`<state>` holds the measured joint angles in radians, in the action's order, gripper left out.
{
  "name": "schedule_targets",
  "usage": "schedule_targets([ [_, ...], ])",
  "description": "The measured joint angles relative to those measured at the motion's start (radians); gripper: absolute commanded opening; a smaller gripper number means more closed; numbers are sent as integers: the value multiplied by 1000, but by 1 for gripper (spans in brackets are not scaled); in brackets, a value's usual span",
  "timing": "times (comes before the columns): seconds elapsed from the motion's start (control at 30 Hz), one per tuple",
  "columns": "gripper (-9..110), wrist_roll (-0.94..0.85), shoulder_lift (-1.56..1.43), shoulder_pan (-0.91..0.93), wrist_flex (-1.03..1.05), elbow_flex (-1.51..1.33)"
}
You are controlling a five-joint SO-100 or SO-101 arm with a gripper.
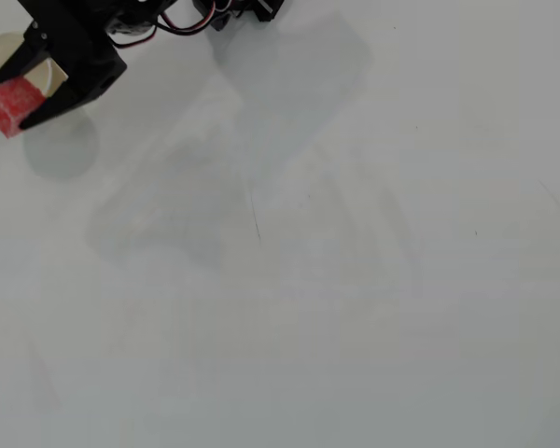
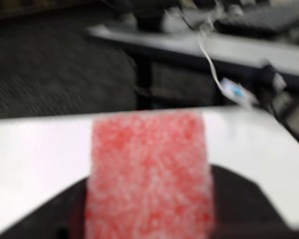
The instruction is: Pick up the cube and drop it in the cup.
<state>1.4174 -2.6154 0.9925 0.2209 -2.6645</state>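
Note:
At the top left of the overhead view my black gripper [image 1: 17,107] is shut on the small red speckled cube [image 1: 11,105], holding it above the table. The cup [image 1: 2,56] shows only as a pale round rim at the left edge, partly hidden behind the gripper; the cube hangs at its near edge. In the wrist view the cube [image 2: 149,174] fills the centre, blurred, with a black finger [image 2: 244,204] dark behind it. The cup does not show there.
The white table [image 1: 336,280] stretches across the overhead view, crossed by faint grey shadows. Red and black cables [image 1: 182,21] run along the top edge by the arm. The wrist view shows a second table [image 2: 249,47], a dangling cable and dark floor beyond the table edge.

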Motion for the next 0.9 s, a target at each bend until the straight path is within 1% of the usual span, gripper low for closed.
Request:
schedule_targets([
  [0.27, 8, 0, 12, 92, 192, 120],
  [0.6, 8, 0, 183, 141, 258, 322],
  [0.9, 8, 0, 348, 206, 304, 368],
])
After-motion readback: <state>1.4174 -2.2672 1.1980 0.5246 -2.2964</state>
